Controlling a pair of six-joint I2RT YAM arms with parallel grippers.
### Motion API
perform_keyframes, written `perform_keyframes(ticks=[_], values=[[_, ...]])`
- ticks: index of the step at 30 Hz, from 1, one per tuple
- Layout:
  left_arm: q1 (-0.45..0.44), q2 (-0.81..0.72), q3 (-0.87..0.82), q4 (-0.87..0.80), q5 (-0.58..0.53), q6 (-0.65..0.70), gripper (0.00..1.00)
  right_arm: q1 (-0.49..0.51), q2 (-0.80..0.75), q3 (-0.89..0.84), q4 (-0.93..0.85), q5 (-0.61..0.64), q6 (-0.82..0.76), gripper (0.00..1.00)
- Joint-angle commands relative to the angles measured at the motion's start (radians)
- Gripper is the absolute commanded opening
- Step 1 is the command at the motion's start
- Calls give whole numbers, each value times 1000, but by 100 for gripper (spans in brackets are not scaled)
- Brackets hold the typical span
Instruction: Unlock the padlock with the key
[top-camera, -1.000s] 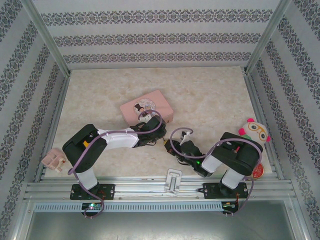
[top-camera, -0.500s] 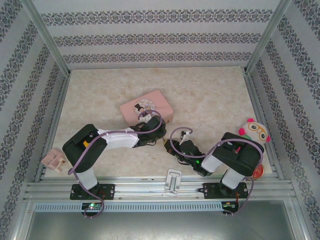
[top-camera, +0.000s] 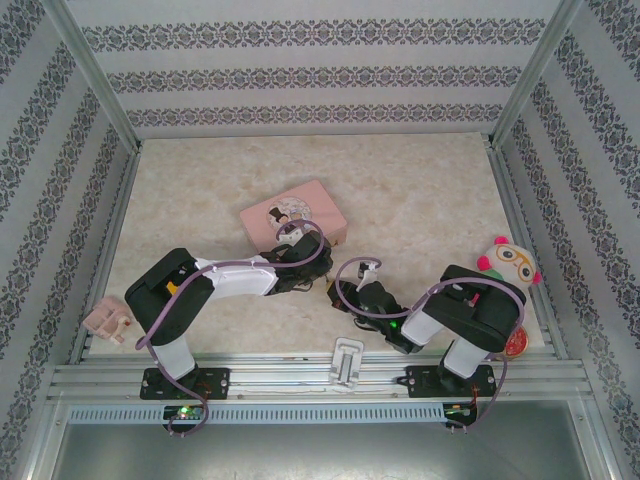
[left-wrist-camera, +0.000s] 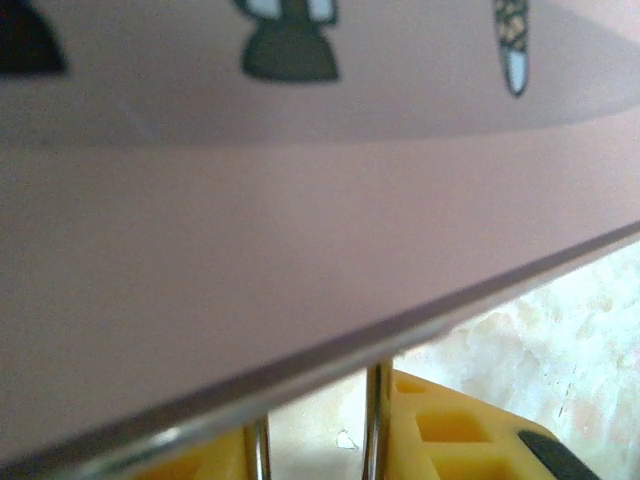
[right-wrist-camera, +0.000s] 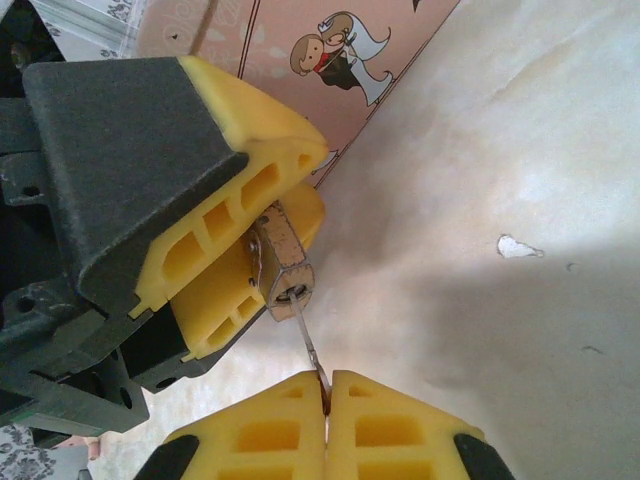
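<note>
Right wrist view.
- Right gripper (right-wrist-camera: 328, 385): yellow ribbed plastic fingers pressed fully together, pinching the end of the key (right-wrist-camera: 311, 345).
- Key: a thin, straight grey metal sliver running up from the fingertips, its far tip at the keyhole face of the padlock (right-wrist-camera: 282, 262). How deep it sits cannot be told.
- Padlock: small brass-coloured block with bevelled corners, clamped between the two fingers of the left gripper (right-wrist-camera: 305, 190), keyhole end towards the right gripper.
- Left gripper: narrowly parted, closed on the padlock body. Its fingers are yellow with cut-out pockets and matt black backs.
- Pink tin (right-wrist-camera: 330, 60): flat-sided, printed with a cartoon bridal couple, just behind the left gripper.
- Table (right-wrist-camera: 520, 200): pale marbled surface, smooth.

Left wrist view.
- Pink tin (left-wrist-camera: 300, 250): blurred pink side with a dark edge, very close.
- Shackle (left-wrist-camera: 378, 420): two thin bright metal rods rising from below to the tin's edge.
- Yellow finger (left-wrist-camera: 470, 430): pocketed, beside the rods.

Top external view.
- Left gripper (top-camera: 303, 272) and right gripper (top-camera: 333, 290): tip to tip at the near side of the pink tin (top-camera: 295, 212).
- Plush toy (top-camera: 508, 262): at the right edge.
- White bracket (top-camera: 347, 360): on the near rail.
</note>
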Motion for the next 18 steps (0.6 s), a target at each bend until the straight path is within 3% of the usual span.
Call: perform_keyframes(ticks=[1, 9, 18], values=[[-17, -28, 16, 17, 64, -10, 0, -5, -27, 26, 64, 45, -40, 0], [-17, -38, 12, 19, 67, -13, 0, -9, -29, 21, 68, 18, -83, 0], [-17, -38, 11, 22, 84, -22, 0, -72, -35, 22, 95, -124, -112, 0]])
